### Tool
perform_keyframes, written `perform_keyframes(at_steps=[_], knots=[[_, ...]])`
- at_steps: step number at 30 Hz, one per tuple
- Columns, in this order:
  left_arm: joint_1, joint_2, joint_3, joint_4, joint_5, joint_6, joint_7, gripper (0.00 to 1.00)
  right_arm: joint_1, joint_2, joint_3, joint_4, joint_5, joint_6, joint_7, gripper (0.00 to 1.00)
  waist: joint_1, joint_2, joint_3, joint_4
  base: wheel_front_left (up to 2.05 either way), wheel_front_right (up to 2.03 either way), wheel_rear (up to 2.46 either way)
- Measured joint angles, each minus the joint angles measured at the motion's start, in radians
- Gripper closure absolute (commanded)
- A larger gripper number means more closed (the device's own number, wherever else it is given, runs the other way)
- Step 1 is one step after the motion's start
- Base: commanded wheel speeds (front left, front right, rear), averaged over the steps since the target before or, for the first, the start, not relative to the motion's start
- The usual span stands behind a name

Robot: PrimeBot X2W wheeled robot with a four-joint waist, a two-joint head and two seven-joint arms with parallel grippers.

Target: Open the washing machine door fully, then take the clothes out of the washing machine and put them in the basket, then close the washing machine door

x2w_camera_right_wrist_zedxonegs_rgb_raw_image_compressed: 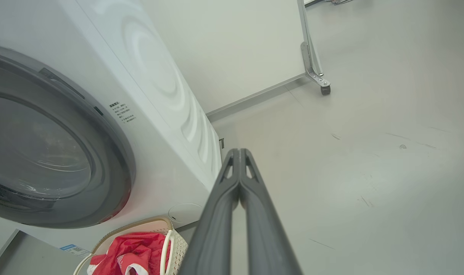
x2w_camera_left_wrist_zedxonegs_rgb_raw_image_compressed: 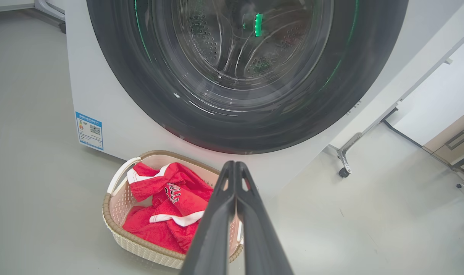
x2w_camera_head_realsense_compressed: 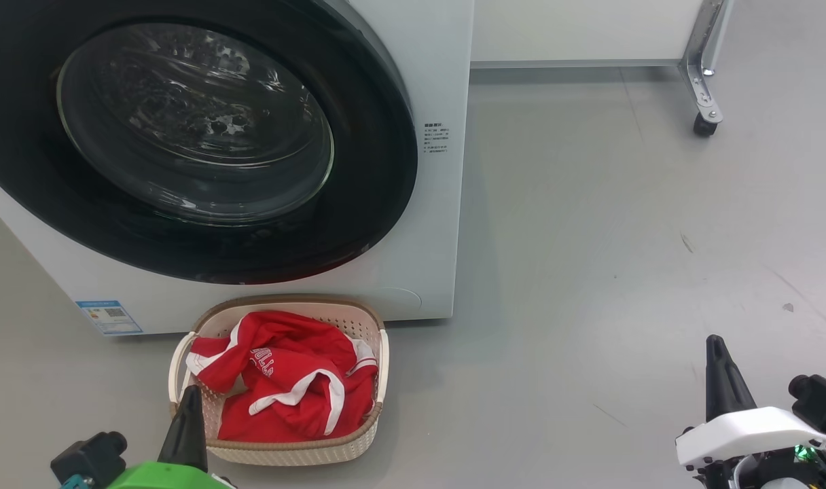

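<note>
The washing machine stands white and tall at the left, and its round black-rimmed washing machine door lies flat against the front, closed. On the floor before it sits the cream basket holding the red clothes with white trim. My left gripper is shut and empty at the basket's near left corner; its fingers press together above the basket and clothes. My right gripper is shut and empty over bare floor at the lower right, with its tip pointing past the machine's corner.
A white panel on a metal leg with a caster stands at the back right. Grey floor spreads wide to the right of the machine. A blue sticker marks the machine's lower left front.
</note>
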Motion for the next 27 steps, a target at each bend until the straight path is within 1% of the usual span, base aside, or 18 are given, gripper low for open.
perform_keyframes(at_steps=[27], knots=[[-0.027,0.007,0.050,-0.001,-0.323,-0.001,0.090,1.00,-0.046,0.021,-0.072,0.044,0.342,0.044,0.086,1.00,0.0000,0.0000,-0.004,-0.004,0.00,0.00,0.00]])
